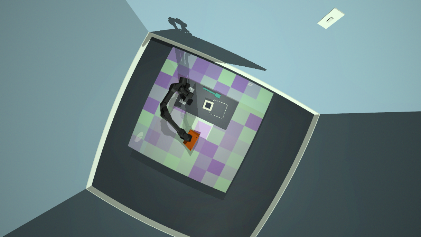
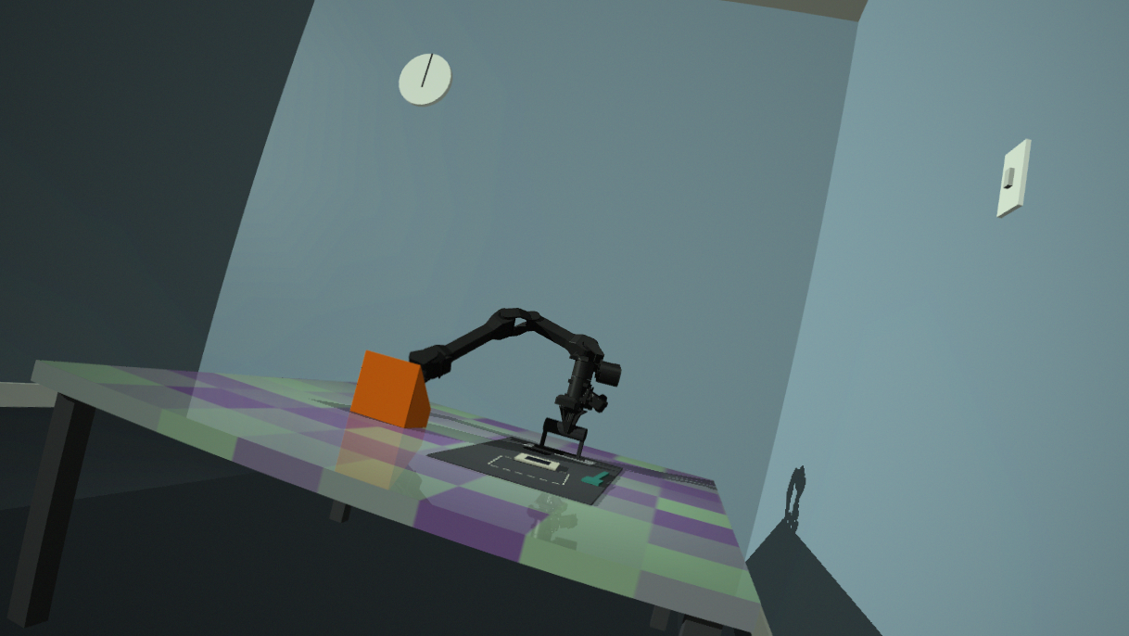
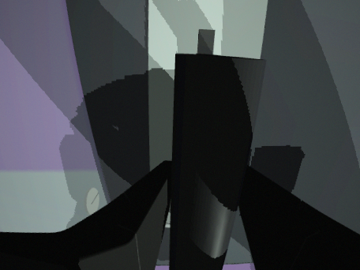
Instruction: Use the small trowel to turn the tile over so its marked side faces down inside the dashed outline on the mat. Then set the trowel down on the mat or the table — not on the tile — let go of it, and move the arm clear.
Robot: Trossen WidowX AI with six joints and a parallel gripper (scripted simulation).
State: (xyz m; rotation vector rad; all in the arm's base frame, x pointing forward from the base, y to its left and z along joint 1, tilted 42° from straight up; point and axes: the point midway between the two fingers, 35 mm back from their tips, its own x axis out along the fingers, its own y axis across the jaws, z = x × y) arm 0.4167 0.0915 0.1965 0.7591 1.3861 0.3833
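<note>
The trowel [image 1: 191,89] [image 2: 582,446] [image 3: 213,118] has a pale flat blade low over the dark mat [image 1: 222,123] [image 2: 465,458] and a black bar handle on posts above it. My gripper [image 1: 185,94] [image 2: 565,428] [image 3: 204,170] points down and is shut on the handle; in the wrist view the fingers meet both sides of it. The arm hides much of the trowel in the top view. The pale square tile [image 1: 204,106] [image 2: 522,458] lies flat with a dark square mark facing up. It overlaps the far side of the dashed outline [image 1: 227,104], which lies mostly in front of it in the exterior view.
A teal flat-ended tool [image 1: 217,95] [image 2: 593,478] lies along the mat's edge beside the tile. An orange block [image 1: 193,142] [image 2: 385,389] stands by the arm's base. The table [image 1: 216,167] [image 2: 481,528] has a green, purple and grey checked top.
</note>
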